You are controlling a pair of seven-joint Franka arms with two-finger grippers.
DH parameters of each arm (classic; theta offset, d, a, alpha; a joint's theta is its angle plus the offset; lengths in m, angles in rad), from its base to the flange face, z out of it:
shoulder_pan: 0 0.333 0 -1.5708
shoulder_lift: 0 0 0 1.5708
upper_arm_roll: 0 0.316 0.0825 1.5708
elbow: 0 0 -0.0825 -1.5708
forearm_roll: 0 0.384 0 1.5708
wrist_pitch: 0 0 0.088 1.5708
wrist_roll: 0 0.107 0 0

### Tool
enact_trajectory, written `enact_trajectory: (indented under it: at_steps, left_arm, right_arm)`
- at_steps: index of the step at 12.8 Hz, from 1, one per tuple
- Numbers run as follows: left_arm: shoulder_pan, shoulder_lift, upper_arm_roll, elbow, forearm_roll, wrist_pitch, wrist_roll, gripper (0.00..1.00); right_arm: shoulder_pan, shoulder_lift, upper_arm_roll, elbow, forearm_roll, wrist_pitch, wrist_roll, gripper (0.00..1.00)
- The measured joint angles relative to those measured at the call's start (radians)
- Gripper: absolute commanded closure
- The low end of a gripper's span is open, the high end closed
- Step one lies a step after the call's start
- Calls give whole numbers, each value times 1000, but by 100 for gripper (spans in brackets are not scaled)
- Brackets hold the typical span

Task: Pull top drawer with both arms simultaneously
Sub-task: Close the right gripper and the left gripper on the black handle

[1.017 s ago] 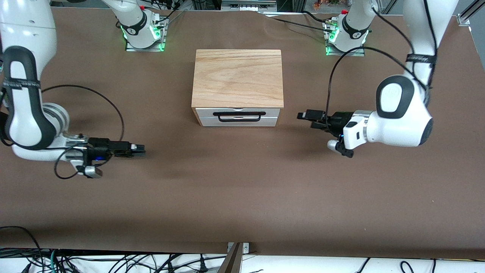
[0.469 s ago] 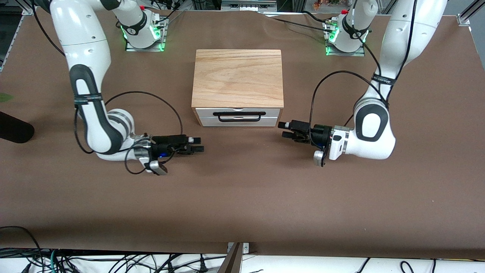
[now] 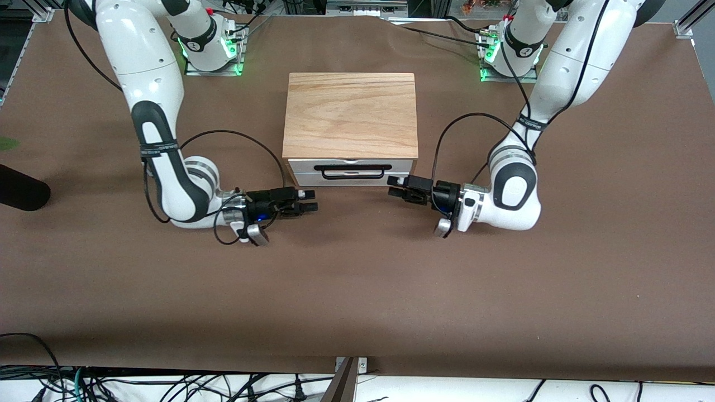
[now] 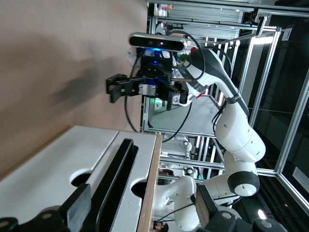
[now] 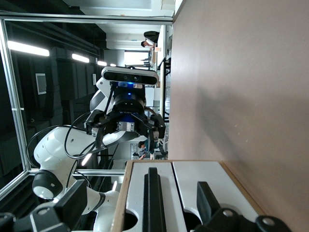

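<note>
The wooden box (image 3: 350, 114) stands mid-table with two white drawer fronts facing the front camera. The top drawer (image 3: 403, 165) is shut and its black bar handle (image 3: 352, 167) is free. My right gripper (image 3: 311, 201) is open, well above the table in front of the box, by the corner toward the right arm's end. My left gripper (image 3: 393, 187) is open, well above the table by the other front corner. The two grippers point at each other. In the left wrist view the handle (image 4: 116, 174) lies between my fingers (image 4: 79, 210). The right wrist view shows the handle (image 5: 153, 198) the same way.
The lower drawer (image 3: 352, 181) sits shut under the top one. The box's wood-grain lid (image 3: 350, 100) covers the top. Black cables loop from both wrists. Brown table surface (image 3: 357, 279) stretches toward the front camera. The arm bases (image 3: 209, 44) stand along the table's back edge.
Both arms have swung inward from the table's ends. Each gripper has moved toward the box front, closing the gap to the drawer corners. The drawer has not moved.
</note>
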Motion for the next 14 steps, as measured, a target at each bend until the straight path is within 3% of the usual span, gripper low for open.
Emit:
enact_trajectory:
  at_steps: [1,6,9,10,11,12,14]
  left_arm:
    - [0,2,-12,-14,-1,0,3,27]
    - [-8,8,-17,-28,-26,4,10,28]
    - [-28,15,-16,-28,-53,15,13,44]
    - [-33,16,-15,-28,-57,18,14,45]
    - [-37,17,-16,-28,-57,18,14,42]
    - [-41,17,-18,-27,-57,13,15,42]
    - [-40,17,-14,-26,-57,10,21,42]
  right_arm:
    - [27,5,0,-16,28,0,-23,0]
    - [65,7,-4,-87,54,-21,-88,0]
    - [60,7,-11,-100,54,-42,-101,0]
    - [60,6,-11,-100,54,-51,-102,1]
    - [59,5,-11,-100,54,-61,-102,6]
    - [59,3,-11,-102,54,-68,-102,18]
    - [59,-7,-11,-118,54,-78,-104,52]
